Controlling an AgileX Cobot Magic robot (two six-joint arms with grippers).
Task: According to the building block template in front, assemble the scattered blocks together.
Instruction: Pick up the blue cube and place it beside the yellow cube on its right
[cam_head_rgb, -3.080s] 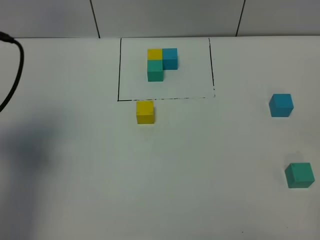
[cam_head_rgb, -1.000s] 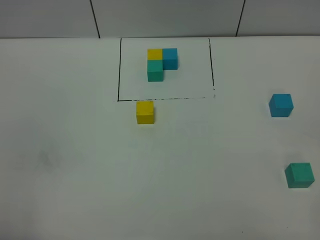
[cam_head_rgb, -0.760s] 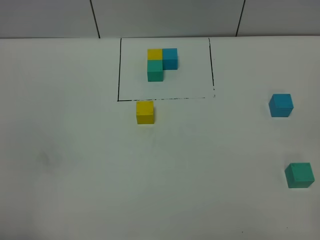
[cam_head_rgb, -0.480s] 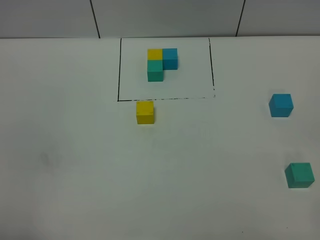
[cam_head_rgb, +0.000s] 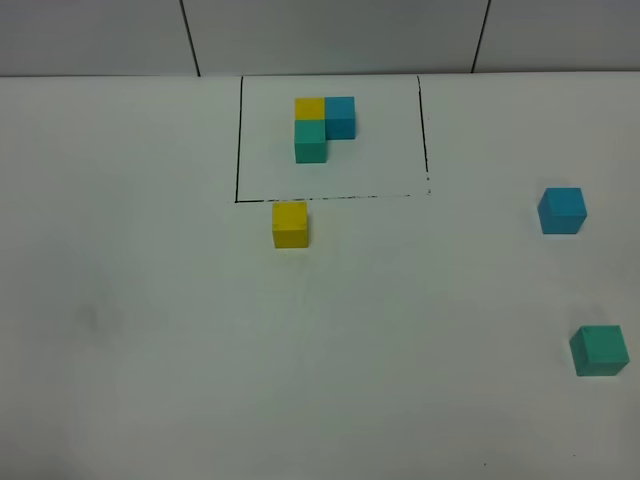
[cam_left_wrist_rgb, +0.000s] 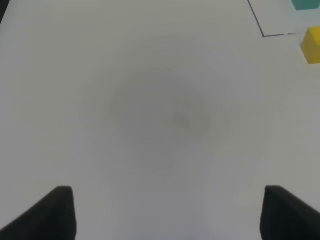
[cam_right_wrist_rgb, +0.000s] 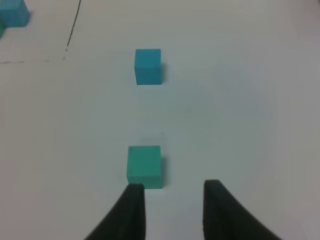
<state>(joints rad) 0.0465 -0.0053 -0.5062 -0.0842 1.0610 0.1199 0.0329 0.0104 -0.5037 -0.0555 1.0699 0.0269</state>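
Note:
The building block template (cam_head_rgb: 323, 128) is a yellow, blue and teal L-shaped cluster inside a black-lined rectangle at the back of the table. Three scattered blocks lie apart. The yellow block (cam_head_rgb: 290, 224) sits just in front of the frame. The blue block (cam_head_rgb: 562, 210) is at the right and the teal block (cam_head_rgb: 599, 350) at the front right. Neither gripper shows in the exterior high view. My left gripper (cam_left_wrist_rgb: 170, 215) is open and empty over bare table, with the yellow block (cam_left_wrist_rgb: 312, 45) far ahead. My right gripper (cam_right_wrist_rgb: 175, 210) is open and empty, with the teal block (cam_right_wrist_rgb: 144, 166) just beyond one fingertip (cam_right_wrist_rgb: 132, 200) and the blue block (cam_right_wrist_rgb: 148, 66) farther on.
The white table (cam_head_rgb: 150, 330) carries only the blocks and the black frame line (cam_head_rgb: 238, 140). A grey panelled wall (cam_head_rgb: 330, 35) stands behind the table. A corner of the frame line (cam_left_wrist_rgb: 263, 36) shows in the left wrist view.
A black cable and a dark shadow at the left edge of the exterior high view have gone from view. The blocks have not moved.

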